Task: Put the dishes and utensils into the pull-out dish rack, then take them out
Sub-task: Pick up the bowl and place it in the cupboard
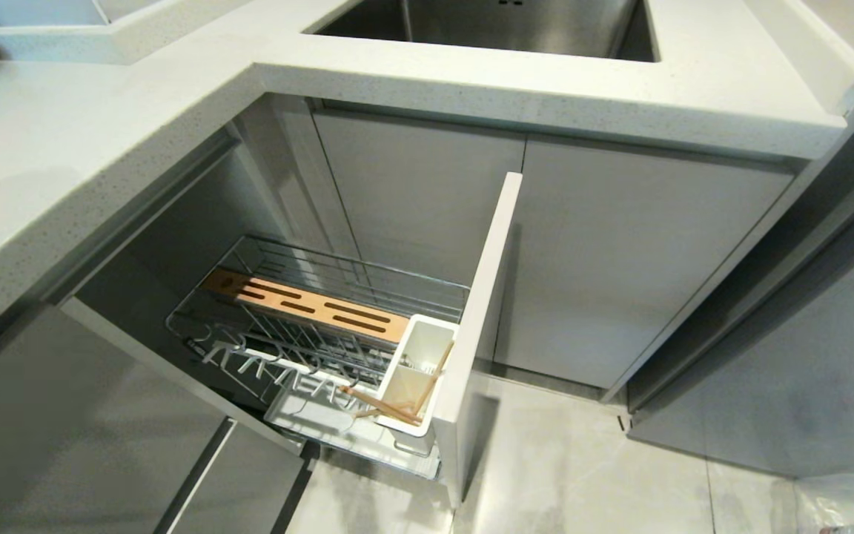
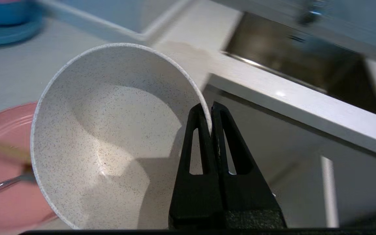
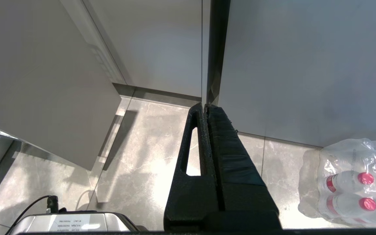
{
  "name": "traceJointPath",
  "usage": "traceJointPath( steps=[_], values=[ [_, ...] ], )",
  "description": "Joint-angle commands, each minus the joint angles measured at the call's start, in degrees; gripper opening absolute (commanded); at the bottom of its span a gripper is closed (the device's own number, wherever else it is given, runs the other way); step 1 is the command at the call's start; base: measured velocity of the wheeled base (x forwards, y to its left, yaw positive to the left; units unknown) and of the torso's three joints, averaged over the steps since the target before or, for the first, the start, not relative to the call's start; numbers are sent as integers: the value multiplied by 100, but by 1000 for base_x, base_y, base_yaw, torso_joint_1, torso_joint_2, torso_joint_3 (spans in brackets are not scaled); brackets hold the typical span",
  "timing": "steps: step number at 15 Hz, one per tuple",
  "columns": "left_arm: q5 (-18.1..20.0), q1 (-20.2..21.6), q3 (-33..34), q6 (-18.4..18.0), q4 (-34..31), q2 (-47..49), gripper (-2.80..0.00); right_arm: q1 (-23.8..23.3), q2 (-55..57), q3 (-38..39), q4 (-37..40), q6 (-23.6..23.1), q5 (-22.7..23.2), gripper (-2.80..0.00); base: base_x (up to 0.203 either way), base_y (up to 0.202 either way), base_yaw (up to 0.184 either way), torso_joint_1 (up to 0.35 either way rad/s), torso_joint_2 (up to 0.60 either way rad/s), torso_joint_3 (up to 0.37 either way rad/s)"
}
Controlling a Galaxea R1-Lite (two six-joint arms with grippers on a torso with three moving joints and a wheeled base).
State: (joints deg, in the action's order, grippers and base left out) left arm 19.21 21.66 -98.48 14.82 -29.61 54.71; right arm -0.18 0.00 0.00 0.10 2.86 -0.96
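The left gripper (image 2: 211,112) is closed tight on the rim of the white bowl (image 2: 109,137) and holds it tilted in the air above the counter (image 2: 18,75), near its edge by the sink (image 2: 292,62). The dish rack (image 1: 323,334) is pulled out, and the chopsticks (image 1: 397,404) stand in its white cup (image 1: 416,371) at the front corner. The right gripper (image 3: 206,106) hangs closed and empty above the floor (image 3: 142,153).

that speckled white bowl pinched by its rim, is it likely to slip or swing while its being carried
Probably some risk. The left tool is shut on only the thin rim of the bowl, so the deep body hangs off to one side and may pivot. Its surface looks smooth and glazed, so likely slippery. It appears rigid, probably ceramic, so a drop could chip it.
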Motion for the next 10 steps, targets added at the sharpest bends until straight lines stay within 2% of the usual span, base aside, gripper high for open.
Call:
traceJointPath(
  steps=[1,3,5,7,8,10],
  values=[
    [-84,-910,-4,-70,40,122,-280,1,0,9,-1,4,0,-280,0,0,0,0,0,0],
    [-454,-1842,154,-145,405,265,-280,1,0,9,-1,4,0,-280,0,0,0,0,0,0],
    [-847,-2684,820,-158,1015,307,-280,1,0,9,-1,4,0,-280,0,0,0,0,0,0],
    [-1215,-3282,1664,-75,2230,345,-280,1,0,9,-1,4,0,-280,0,0,0,0,0,0],
    [-1329,-3612,1994,114,2970,360,-280,1,0,9,-1,4,0,-280,0,0,0,0,0,0],
    [-1508,-4175,2540,776,3976,462,-280,1,0,9,-1,4,0,-280,0,0,0,0,0,0]
  ],
)
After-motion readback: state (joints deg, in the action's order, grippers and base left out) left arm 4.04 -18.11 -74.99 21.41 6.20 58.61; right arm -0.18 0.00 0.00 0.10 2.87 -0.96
